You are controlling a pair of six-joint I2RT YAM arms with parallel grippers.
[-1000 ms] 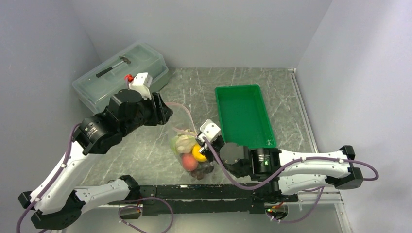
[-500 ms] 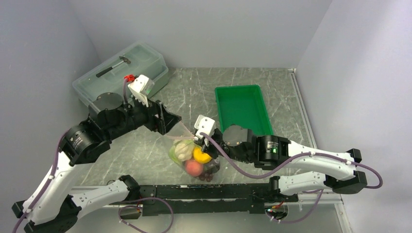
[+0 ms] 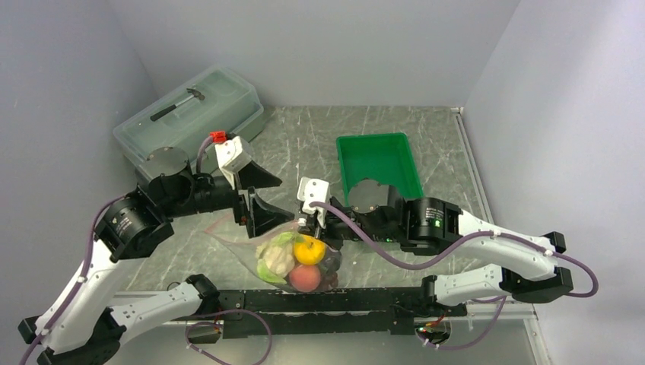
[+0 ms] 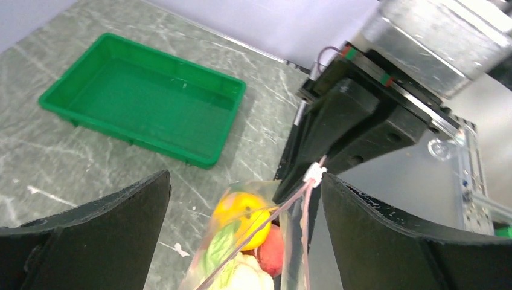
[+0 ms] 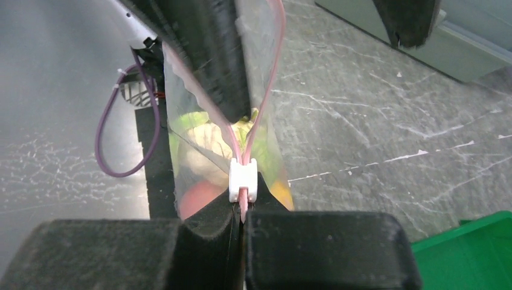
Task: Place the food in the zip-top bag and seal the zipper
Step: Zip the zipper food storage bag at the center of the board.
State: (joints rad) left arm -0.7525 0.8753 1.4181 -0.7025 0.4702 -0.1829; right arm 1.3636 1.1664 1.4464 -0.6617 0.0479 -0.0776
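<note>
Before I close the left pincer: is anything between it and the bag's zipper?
Nothing visible. The zipper runs bare between the fingers of the open left pincer. Its white slider sits at the far end, beside the shut right pincer; the food lies lower in the bag.

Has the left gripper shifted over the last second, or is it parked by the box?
Yes. The left gripper has moved away from the box, toward the table's near edge. Its fingers have also spread wide, with the bag mouth between them.

Wide-spread left jaws flank the zip-top bag (image 4: pixel 284 238); right jaws pinch its zipper (image 4: pixel 310 179).
</note>
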